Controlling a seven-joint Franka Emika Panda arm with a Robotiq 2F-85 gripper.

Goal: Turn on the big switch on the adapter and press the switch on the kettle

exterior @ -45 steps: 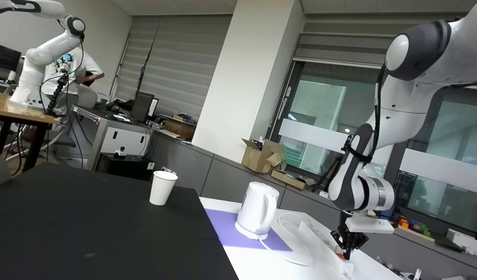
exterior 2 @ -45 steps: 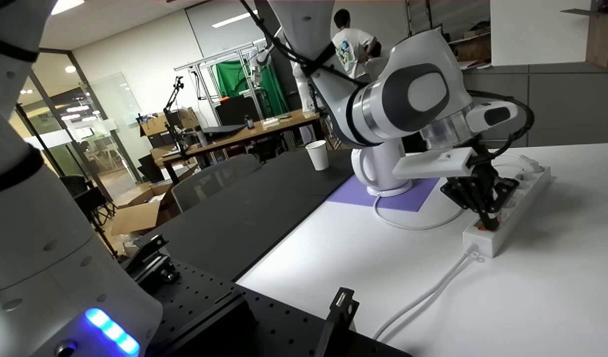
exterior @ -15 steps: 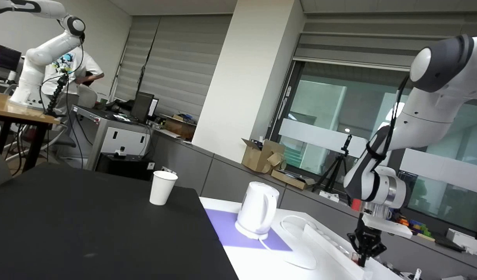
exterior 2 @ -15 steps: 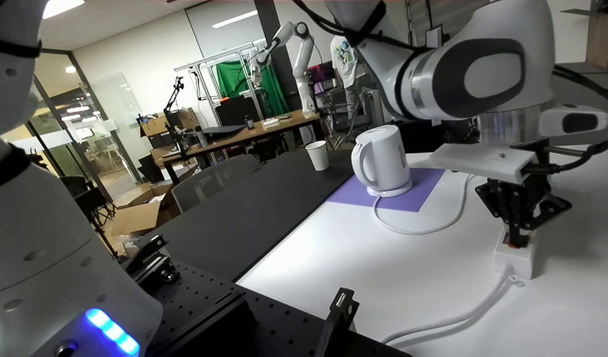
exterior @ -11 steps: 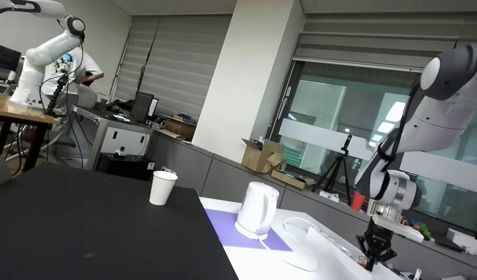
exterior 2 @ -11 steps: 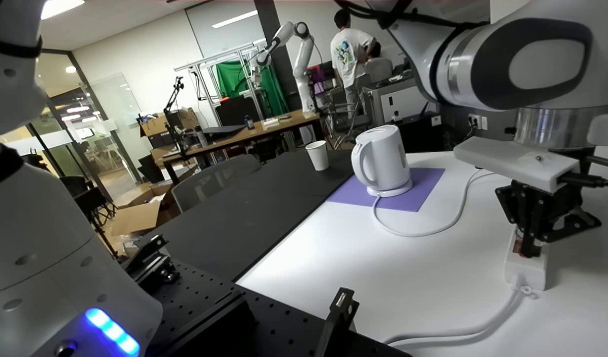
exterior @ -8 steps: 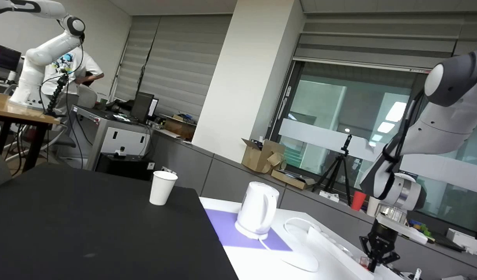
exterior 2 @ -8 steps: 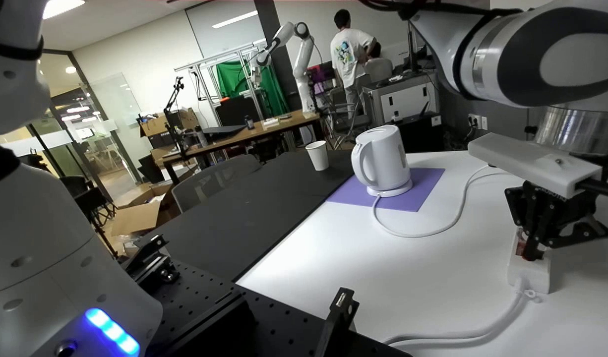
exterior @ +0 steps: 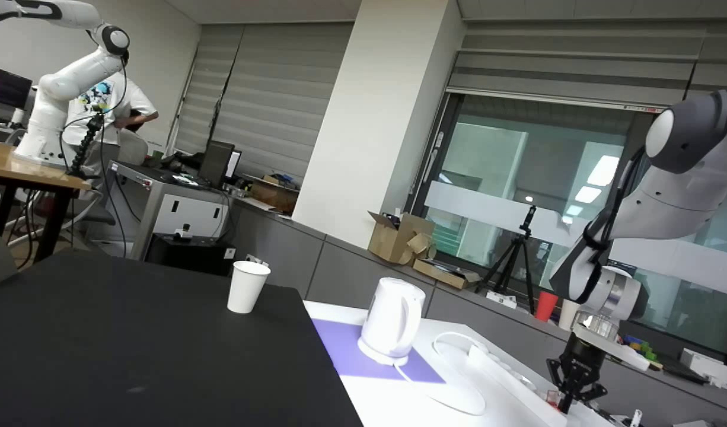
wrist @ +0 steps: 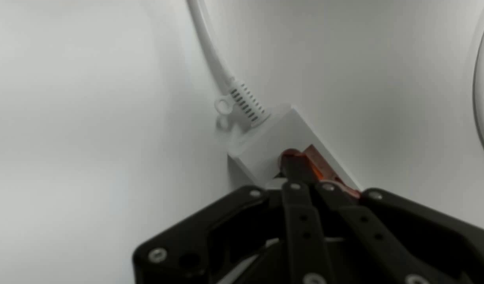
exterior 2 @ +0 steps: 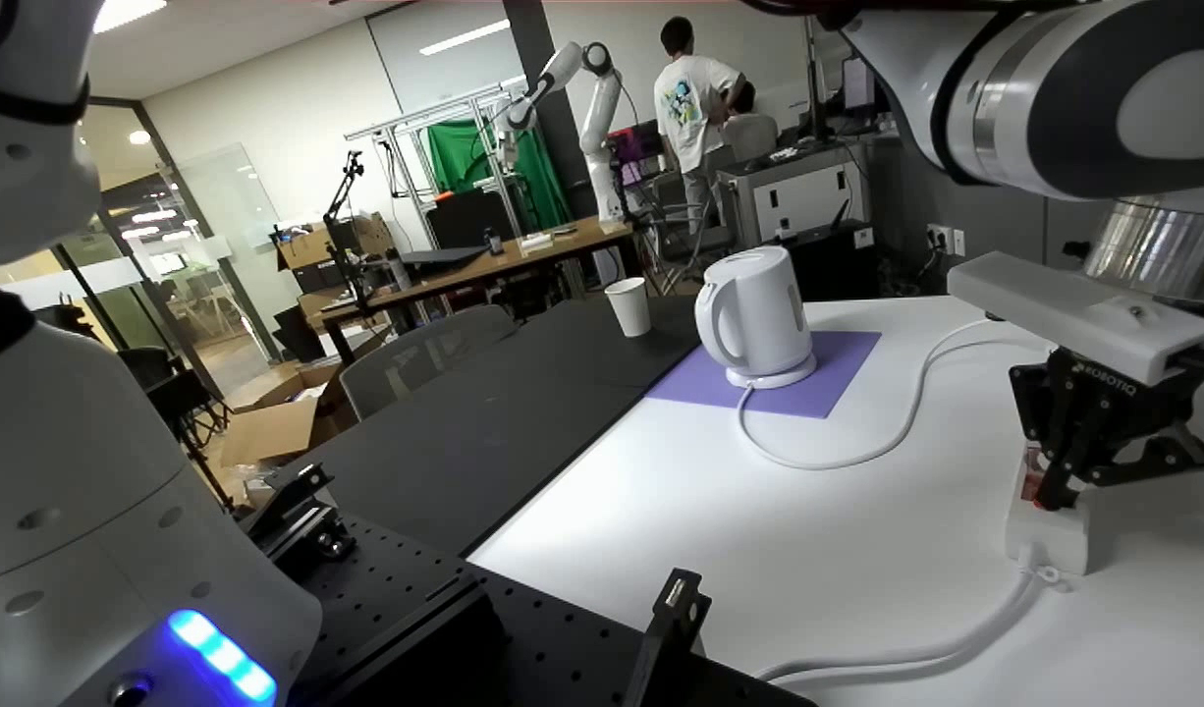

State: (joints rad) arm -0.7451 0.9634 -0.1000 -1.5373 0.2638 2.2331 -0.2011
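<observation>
The adapter, a long white power strip (exterior: 512, 379), lies on the white table, also in an exterior view (exterior 2: 1046, 543) and the wrist view (wrist: 279, 138). Its red switch (wrist: 323, 163) is at the cord end, partly covered by the fingertips. My gripper (wrist: 299, 167) is shut and points down, its tips against the switch; it also shows in both exterior views (exterior: 565, 406) (exterior 2: 1054, 496). Whether the switch is lit or tipped I cannot tell. The white kettle (exterior: 390, 320) stands upright on its base on the purple mat, also in an exterior view (exterior 2: 759, 314), apart from the gripper.
A white paper cup (exterior: 248, 287) stands on the black tabletop (exterior: 132, 350). The purple mat (exterior 2: 838, 373) lies under the kettle. The kettle's cord (exterior 2: 828, 465) loops across the white table toward the adapter. The adapter's own cord (exterior 2: 916, 653) runs toward the robot base.
Over three seconds the gripper and adapter shift together, rightward in both exterior views, the tips staying at the switch. In the last half second the gripper barely moves. Kettle and cup stay put.
</observation>
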